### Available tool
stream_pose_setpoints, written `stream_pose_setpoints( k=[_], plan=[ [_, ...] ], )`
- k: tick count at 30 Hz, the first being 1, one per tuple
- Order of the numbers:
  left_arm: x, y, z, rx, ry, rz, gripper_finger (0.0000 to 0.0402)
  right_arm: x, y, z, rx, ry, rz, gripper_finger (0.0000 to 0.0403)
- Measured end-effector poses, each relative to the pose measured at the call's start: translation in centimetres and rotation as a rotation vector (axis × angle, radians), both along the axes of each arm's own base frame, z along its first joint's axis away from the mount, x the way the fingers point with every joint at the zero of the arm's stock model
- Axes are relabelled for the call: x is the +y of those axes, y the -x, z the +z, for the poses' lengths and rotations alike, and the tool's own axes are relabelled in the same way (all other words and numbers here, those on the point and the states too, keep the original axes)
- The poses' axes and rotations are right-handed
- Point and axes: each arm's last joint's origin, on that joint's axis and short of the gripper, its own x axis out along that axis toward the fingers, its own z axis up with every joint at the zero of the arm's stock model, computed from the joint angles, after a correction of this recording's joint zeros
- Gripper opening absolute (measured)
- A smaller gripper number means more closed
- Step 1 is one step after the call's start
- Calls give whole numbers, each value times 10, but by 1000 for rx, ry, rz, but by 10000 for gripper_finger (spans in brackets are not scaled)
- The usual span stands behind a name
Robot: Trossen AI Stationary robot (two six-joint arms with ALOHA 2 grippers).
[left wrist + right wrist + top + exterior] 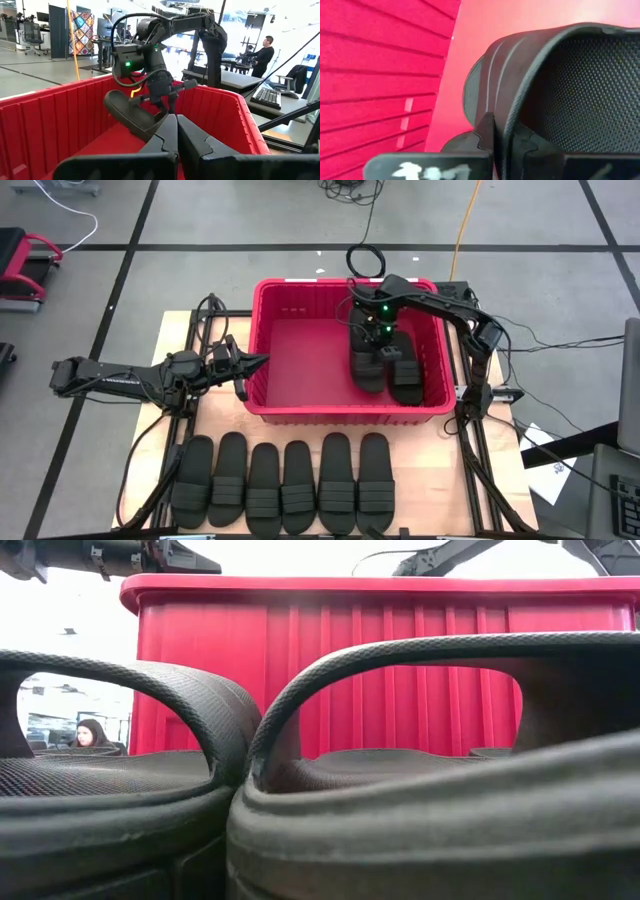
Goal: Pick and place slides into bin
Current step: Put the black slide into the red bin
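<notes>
A pale wooden tabletop (pixel 205 420) stands on a grey floor marked with dark lines (pixel 250 220). Beyond it hangs a patchwork multicoloured quilt (pixel 81 27), and a person in dark clothes (pixel 264 50) stands at a desk bearing a black keyboard (pixel 268 97).

This looks like a robotics lab or open workshop hall. The grey floor (pixel 250 220) at the top of the high view is marked off by dark tape lines, with cables (pixel 350 192) trailing across it. Behind, the left wrist view shows a person (pixel 263 48) standing at a desk with a keyboard (pixel 268 97), office chairs (pixel 33 34) at upper left, and a patterned hanging (pixel 81 27).
</notes>
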Motion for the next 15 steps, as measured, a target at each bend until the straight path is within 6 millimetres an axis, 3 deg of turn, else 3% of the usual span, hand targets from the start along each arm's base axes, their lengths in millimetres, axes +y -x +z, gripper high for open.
stream_pose_setpoints(
  k=[15],
  plan=[
    [1,0,1,-8,3,25,1,11,15,-54,16,-156,-23,4]
  ],
)
